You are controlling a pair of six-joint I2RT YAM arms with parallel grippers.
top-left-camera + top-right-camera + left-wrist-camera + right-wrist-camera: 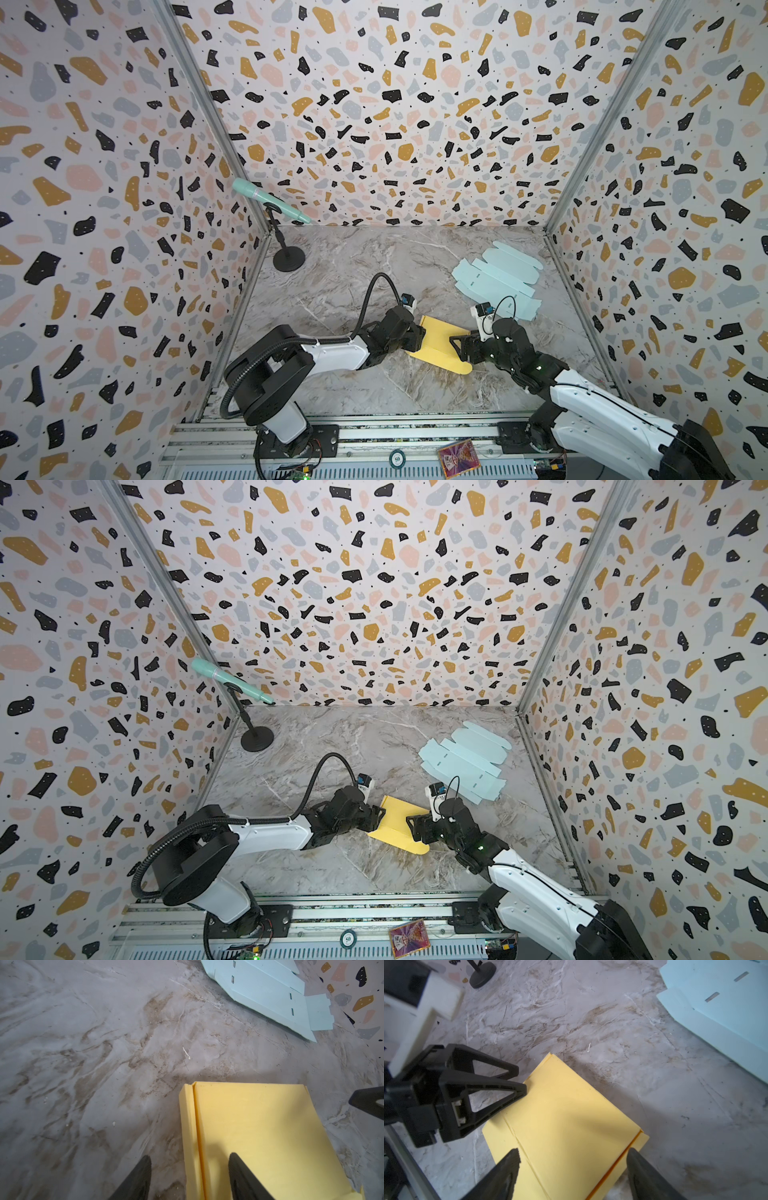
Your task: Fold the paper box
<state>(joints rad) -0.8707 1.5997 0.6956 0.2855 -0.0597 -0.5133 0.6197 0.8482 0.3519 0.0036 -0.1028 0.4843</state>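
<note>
Both top views show you the yellow paper box (440, 343) (397, 823). It lies partly folded on the marble table (332, 291), near the front and in the middle, between your two arms.

The left claw (422, 336) sits at the box's left edge. The right claw (455, 347) sits at its right edge.

In the left wrist view, your left claw (190, 1156) is part way open. One finger (137, 1178) is over the bare table and the other is over the yellow paper. A narrow side strip of the box lies between them. The claw pinches nothing.

In the right wrist view, your right claw (573, 1150) is wide open. One finger is over the paper near a crease, and the other is at the box's folded edge. It holds nothing.

Flat light blue paper sheets (496, 276) with small slots lie at the back right, well apart from the yellow box. A mint green microphone (270, 203) on a black stand (289, 257) is in the back left corner.

For writing, look at the metal rail (249, 440) at the front. A round token (397, 458) there reads "50". Near it lies a shiny coloured card (458, 459), but its words are too small to read.
</note>
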